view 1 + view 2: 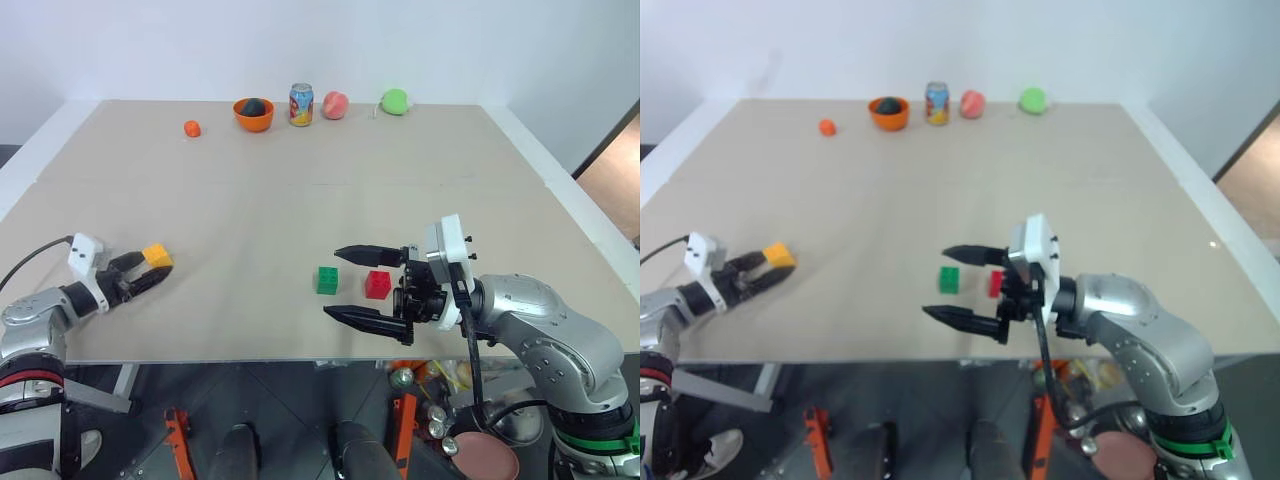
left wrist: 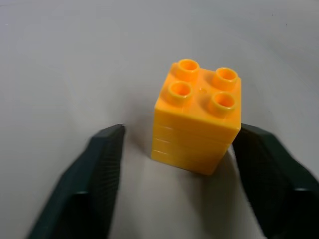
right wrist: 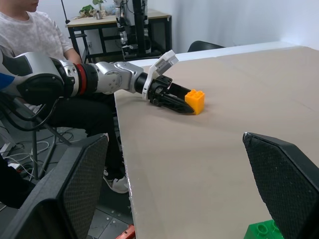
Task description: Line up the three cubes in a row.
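The yellow-orange cube (image 1: 157, 256) stands upright near the table's left front, studs up. My left gripper (image 1: 158, 266) has its fingers on either side of it. In the left wrist view one finger (image 2: 264, 169) touches the cube (image 2: 197, 117) and the other finger (image 2: 99, 169) stands a little apart from it. The green cube (image 1: 327, 280) and the red cube (image 1: 378, 285) sit side by side near the front middle, a small gap between them. My right gripper (image 1: 335, 282) hovers open over these two, pointing left, holding nothing.
Along the far edge stand a small orange ball (image 1: 192, 128), an orange bowl (image 1: 253, 114) with a dark thing in it, a drink can (image 1: 301, 104), a peach-coloured fruit (image 1: 335, 105) and a green fruit (image 1: 395, 101). A seated person (image 3: 20, 30) is beyond the table's left side.
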Motion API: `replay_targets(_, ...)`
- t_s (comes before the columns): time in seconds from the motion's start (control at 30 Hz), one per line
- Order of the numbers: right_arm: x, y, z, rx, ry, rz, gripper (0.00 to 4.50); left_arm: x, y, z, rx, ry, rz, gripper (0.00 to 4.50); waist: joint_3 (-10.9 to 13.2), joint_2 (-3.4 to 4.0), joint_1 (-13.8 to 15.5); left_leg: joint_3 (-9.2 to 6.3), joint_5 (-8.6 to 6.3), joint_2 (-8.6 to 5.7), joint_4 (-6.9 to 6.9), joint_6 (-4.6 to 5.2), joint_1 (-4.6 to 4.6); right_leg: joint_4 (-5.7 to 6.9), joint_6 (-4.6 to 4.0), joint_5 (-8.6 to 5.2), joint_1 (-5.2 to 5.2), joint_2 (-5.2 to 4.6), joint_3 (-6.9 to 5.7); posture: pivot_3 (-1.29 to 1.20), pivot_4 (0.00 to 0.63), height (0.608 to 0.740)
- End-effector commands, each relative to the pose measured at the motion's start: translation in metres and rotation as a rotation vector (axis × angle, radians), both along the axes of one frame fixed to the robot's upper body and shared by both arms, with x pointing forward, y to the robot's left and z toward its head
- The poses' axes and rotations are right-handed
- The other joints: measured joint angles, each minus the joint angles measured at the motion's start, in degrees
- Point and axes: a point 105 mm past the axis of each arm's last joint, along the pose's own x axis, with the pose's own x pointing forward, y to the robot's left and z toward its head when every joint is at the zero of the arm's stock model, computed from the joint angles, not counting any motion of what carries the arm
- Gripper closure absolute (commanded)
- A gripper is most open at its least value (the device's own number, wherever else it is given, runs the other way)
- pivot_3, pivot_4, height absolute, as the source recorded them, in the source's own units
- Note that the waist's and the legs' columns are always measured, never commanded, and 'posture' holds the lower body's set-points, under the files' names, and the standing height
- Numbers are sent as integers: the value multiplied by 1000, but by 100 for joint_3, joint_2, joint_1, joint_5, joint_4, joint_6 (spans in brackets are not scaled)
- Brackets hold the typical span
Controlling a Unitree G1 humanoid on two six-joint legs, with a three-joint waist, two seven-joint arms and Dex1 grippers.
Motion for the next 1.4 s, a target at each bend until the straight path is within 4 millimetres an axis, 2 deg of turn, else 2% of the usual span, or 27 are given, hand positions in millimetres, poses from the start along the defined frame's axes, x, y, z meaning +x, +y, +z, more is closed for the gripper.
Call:
replay_targets(0.03,-5,3,7,-6,-45,14,0,2,0,6,3,-22,-13,2760,0,0,0,0,0,0,0,0,0,0,0,0,0,0,0,0,150,740)
replay_targets(0.07,-5,2,7,-6,-45,13,0,2,0,6,6,-22,-16,2876,0,0,0,0,0,0,0,0,0,0,0,0,0,0,0,0,150,740)
replay_targets(0.1,-4,2,7,-6,-45,12,0,2,0,6,12,-23,-17,3189,0,0,0,-1,0,0,-1,0,0,0,0,0,0,0,-1,0,150,740)
replay_targets(0.23,-4,2,7,-6,-48,11,0,3,-2,8,35,-33,-27,3186,0,0,0,0,0,0,0,0,0,0,0,0,0,0,-1,0,150,740)
replay_targets(0.33,-3,2,7,-6,-50,10,0,4,-12,10,58,-45,-85,3186,0,0,0,-1,0,0,0,0,-1,0,0,0,0,0,-1,0,150,740)
replay_targets(0.5,-2,-1,9,-7,-55,9,0,7,-52,15,89,-90,-284,3186,0,0,13,-1,0,-1,1,0,-4,0,0,0,1,-1,-1,0,150,740)
replay_targets(0.7,-2,-25,4,-39,-18,-37,0,19,-114,30,73,-157,-527,3186,-1,-2,23,-4,1,-1,9,2,-21,-1,8,-5,0,1,0,0,150,740)
replay_targets(0.87,-1,-45,-4,-52,21,-122,0,27,-149,41,38,-161,-668,3186,-1,-2,15,-12,1,-3,9,2,-24,-1,17,-9,1,7,0,0,150,740)
replay_targets(1.03,-8,-51,-7,-48,38,-167,0,26,-177,42,34,-140,-801,3186,0,-2,-11,-15,0,-2,8,4,-21,0,20,-9,1,14,4,0,150,740)
replay_targets(1.2,-15,-53,-10,-51,46,-201,0,20,-190,34,75,-103,-899,3186,0,-2,-8,-21,0,-2,10,4,-23,1,20,-9,2,15,2,0,150,740)
replay_targets(1.4,-21,-53,-11,-47,50,-230,0,19,-190,27,125,-63,-921,3186,0,-2,-6,-21,0,-2,15,4,-22,1,19,-8,4,15,4,0,150,740)
